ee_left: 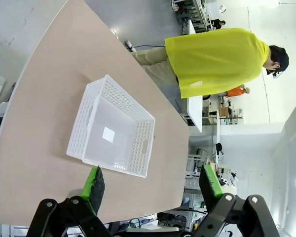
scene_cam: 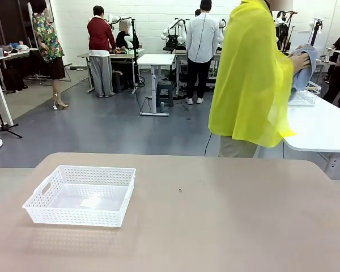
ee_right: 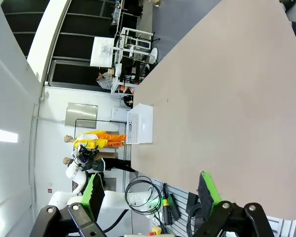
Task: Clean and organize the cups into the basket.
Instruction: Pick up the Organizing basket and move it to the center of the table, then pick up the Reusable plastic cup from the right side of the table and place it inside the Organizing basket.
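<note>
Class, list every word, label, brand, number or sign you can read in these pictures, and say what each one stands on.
No readable text: none can be made out in any view.
Basket: a pale square sticker on its floor, too small to tell whether it bears print.

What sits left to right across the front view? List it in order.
white mesh basket → small dark speck → person in yellow → blue cloth in the person's hands

Grey floor (scene_cam: 102,127), white brick wall (scene_cam: 153,14), white tables (scene_cam: 323,130), tan tabletop (scene_cam: 226,221)
</note>
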Motion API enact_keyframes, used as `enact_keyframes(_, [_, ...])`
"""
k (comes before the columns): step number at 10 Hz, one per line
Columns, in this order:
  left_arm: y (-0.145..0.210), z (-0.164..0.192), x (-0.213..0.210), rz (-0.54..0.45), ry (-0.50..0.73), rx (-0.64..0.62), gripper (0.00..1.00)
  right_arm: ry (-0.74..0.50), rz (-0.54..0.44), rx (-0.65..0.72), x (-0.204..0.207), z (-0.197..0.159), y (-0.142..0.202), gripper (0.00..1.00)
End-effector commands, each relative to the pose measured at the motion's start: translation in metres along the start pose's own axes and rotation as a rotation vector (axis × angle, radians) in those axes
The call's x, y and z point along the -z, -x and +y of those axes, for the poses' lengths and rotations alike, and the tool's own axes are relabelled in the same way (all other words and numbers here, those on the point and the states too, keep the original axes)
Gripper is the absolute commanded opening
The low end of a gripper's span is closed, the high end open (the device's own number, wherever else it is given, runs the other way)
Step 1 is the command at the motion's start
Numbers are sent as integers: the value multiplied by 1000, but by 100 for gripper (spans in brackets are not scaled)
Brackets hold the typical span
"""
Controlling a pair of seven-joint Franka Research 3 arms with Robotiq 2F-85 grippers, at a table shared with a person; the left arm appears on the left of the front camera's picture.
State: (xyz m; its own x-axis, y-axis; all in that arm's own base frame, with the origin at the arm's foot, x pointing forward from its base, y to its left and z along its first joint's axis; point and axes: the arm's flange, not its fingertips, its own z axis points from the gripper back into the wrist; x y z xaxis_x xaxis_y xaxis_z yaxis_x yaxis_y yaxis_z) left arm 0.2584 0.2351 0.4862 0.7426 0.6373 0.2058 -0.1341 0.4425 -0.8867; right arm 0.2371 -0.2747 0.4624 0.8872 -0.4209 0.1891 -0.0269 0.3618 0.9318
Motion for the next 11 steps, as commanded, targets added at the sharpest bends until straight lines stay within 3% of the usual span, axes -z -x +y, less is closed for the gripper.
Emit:
enact_keyframes(1, [0, 0, 2, 7, 11, 2, 100, -12, 1, -6, 1, 0, 1, 100])
enact_keyframes(11, [0, 0, 2, 7, 11, 2, 100, -12, 1, -6, 1, 0, 1, 100])
